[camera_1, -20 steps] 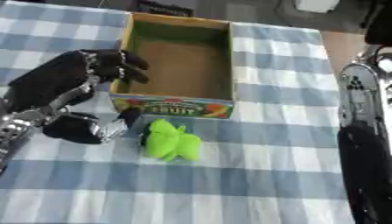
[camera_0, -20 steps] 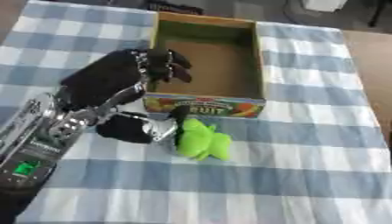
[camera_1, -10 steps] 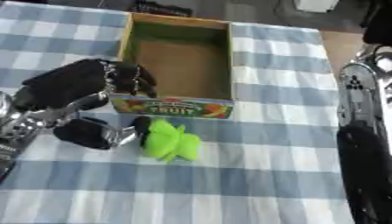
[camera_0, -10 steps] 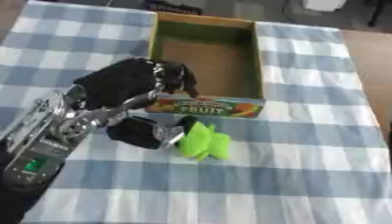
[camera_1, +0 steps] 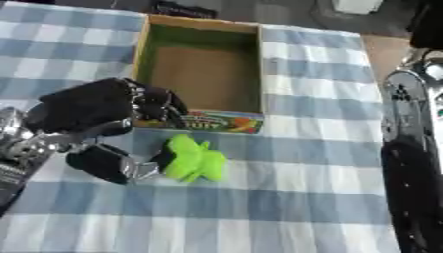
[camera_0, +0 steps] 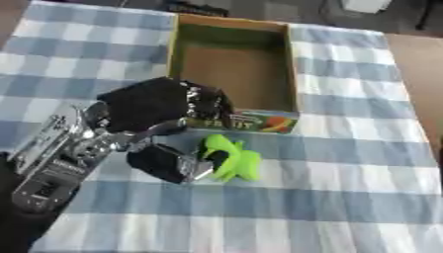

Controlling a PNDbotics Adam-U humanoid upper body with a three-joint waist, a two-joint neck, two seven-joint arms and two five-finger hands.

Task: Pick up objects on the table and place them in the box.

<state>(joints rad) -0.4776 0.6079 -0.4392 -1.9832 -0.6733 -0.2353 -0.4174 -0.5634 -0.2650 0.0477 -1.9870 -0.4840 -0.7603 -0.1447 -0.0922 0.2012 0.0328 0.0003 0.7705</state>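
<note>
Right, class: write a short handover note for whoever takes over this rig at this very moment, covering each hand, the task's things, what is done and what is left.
Left hand: over the table just in front of the box, fingers curled, thumb beside the green toy; no grasp visible.
Right hand: partly in view; the right arm shows at the right edge.
Green toy: lying on the checked tablecloth, in front of the box's printed front wall.
Box: open, looks empty.
Done: nothing placed in the box.
Left: grasp the green toy, lift it over the front wall, release it inside.
</note>
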